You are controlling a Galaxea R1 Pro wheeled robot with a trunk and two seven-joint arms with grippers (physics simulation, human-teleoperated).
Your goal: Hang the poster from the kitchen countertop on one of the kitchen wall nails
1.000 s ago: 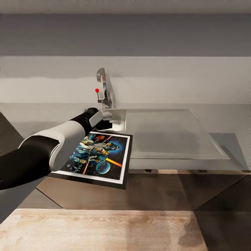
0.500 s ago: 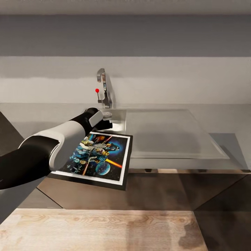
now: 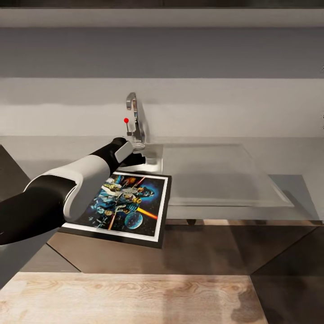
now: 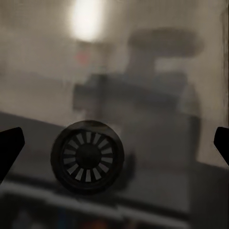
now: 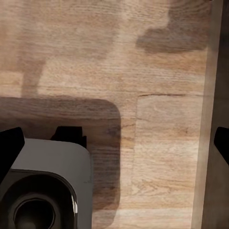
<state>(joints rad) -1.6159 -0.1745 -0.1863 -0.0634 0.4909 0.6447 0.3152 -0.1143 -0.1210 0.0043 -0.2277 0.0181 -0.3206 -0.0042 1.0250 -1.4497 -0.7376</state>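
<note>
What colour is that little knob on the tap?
Bright red: the knob on the tap, clearest in the head view.

Soft even indoor light, faint shadows on the floor (image 5: 157, 71), blurred dim left wrist view.

My left arm (image 3: 67, 193) is glossy black with a white shell mid-forearm; nearer my pincer, a white wrist plate, then black fingertips (image 4: 10, 145).
</note>
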